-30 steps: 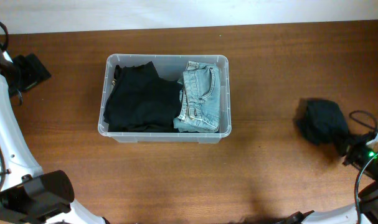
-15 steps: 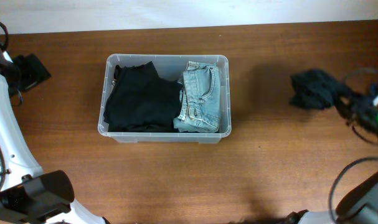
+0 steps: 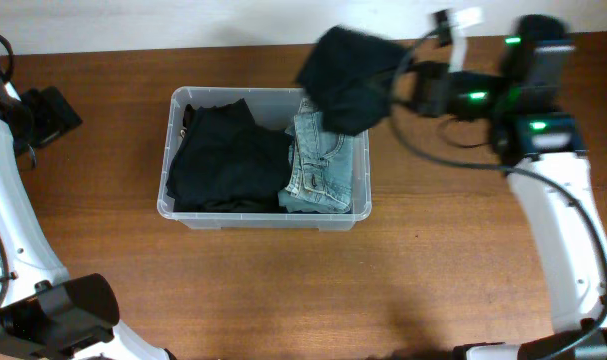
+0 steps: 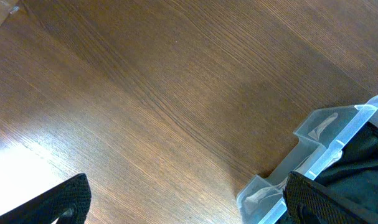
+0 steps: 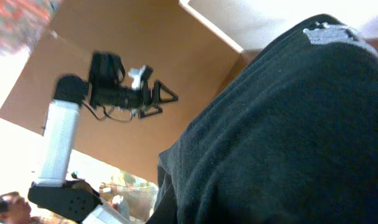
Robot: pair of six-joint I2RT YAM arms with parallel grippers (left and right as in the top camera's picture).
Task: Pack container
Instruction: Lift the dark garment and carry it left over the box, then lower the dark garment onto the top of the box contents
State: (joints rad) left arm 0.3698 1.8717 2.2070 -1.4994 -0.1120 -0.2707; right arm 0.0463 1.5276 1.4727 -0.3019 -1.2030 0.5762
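The container (image 3: 265, 222) sat mid-table, upright, mouth up, with its long axis running left to right. It looked light, stiff and slick, so the rolled rim at the short ends would give the best hold. The right gripper (image 3: 401, 82) was clamped on a black garment (image 3: 345, 78) over the far-right corner. The left gripper (image 3: 51, 113) hung spread wide and empty, well to the left.

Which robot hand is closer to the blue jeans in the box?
Right. The right gripper, clutching a black garment that overlaps the jeans, is by the container's far right corner; the left gripper sits open beyond the container's left end.
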